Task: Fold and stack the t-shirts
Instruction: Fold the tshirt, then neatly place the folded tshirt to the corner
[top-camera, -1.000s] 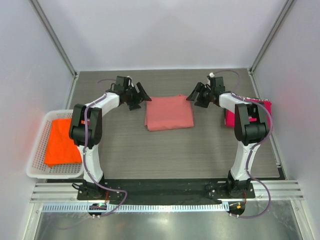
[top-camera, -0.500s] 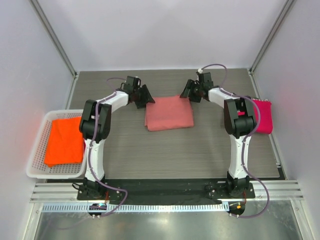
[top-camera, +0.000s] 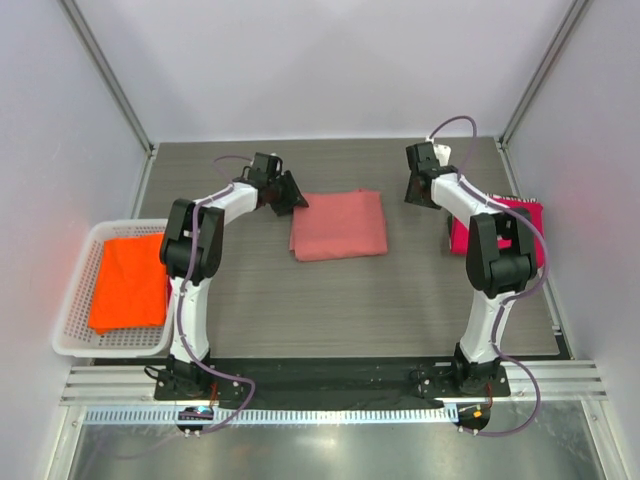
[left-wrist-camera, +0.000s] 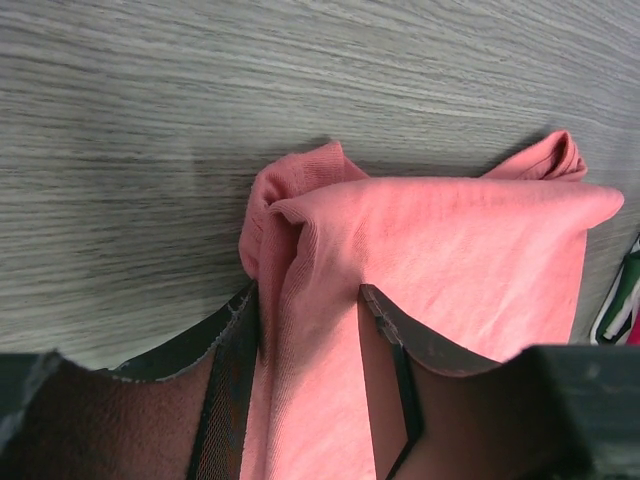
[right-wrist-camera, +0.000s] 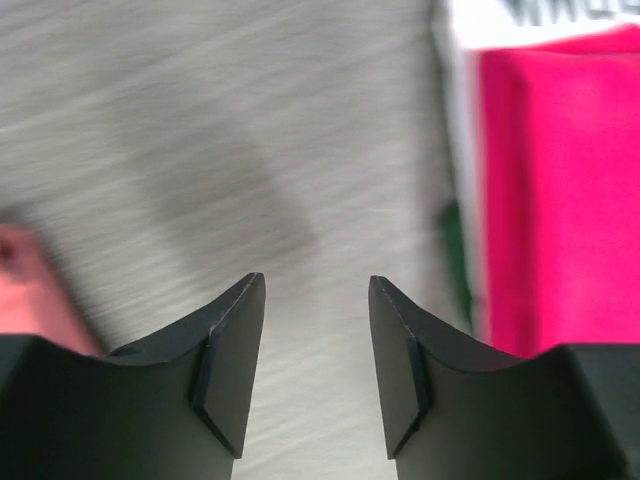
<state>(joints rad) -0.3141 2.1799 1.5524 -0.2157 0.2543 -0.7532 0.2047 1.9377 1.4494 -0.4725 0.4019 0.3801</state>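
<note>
The folded salmon-pink t-shirt (top-camera: 338, 225) lies at the table's middle. My left gripper (top-camera: 289, 195) is at its far left corner and stands open, a bunched fold of the salmon cloth (left-wrist-camera: 450, 260) lying between the fingers (left-wrist-camera: 232, 360). My right gripper (top-camera: 419, 192) hangs open and empty over bare table, to the right of the salmon shirt; the wrist view is motion-blurred. The magenta t-shirt (top-camera: 527, 215) lies at the right edge, partly behind the right arm, and shows beside the right finger as magenta cloth (right-wrist-camera: 570, 200). The orange t-shirt (top-camera: 128, 285) rests in the basket.
The white lattice basket (top-camera: 75, 300) sits on the table at its left edge. A white printed sheet or bag with green marks (right-wrist-camera: 455, 100) lies under the magenta shirt. Grey walls and metal frame posts enclose the table on three sides.
My right gripper has swung away from the salmon shirt's far right corner toward the magenta shirt. My left gripper closed in on the far left corner and then stayed there.
</note>
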